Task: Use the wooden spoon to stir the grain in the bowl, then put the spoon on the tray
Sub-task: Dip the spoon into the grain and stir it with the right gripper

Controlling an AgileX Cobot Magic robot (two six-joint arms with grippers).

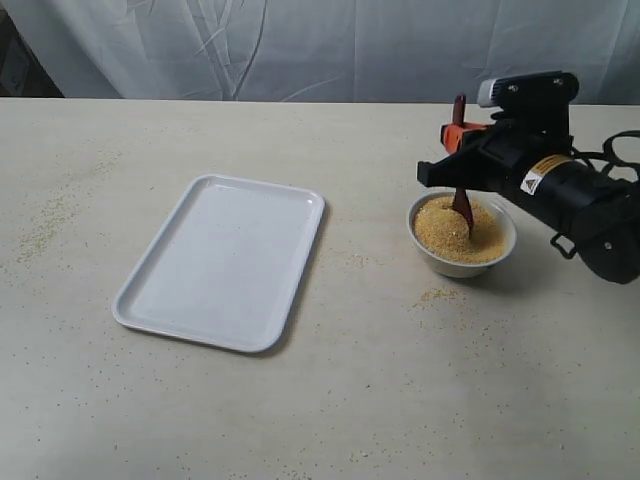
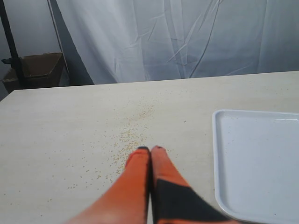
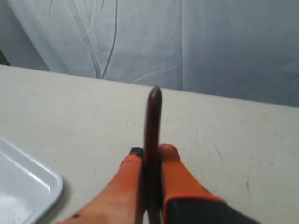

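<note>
Spoon: we've got the spoon (image 1: 461, 200) standing near upright in the bowl (image 1: 462, 266), its tip dipped in the grain (image 1: 443, 231).
Right gripper: the right gripper (image 3: 150, 151) has its jaws clamped on the slim handle, whose end pokes up past the fingertips.
Left gripper: the left gripper (image 2: 150, 149) has its jaws pressed together on nothing, high over the table (image 2: 70, 121) beside the tray (image 2: 254, 158).
Grain: it's loose, light and heaped near the rim. We judge it spills easily, and there's spilt grain (image 1: 437, 295) just beside the bowl.
Bowl: nothing steadies it, so we reckon a hard sweep could shove it.
Handling: we'd call the spoon stiff, light and glossy, so it may twist between the pads. A firm hold on the handle suits it.
Tray: it lies flat, well apart from the bowl.
</note>
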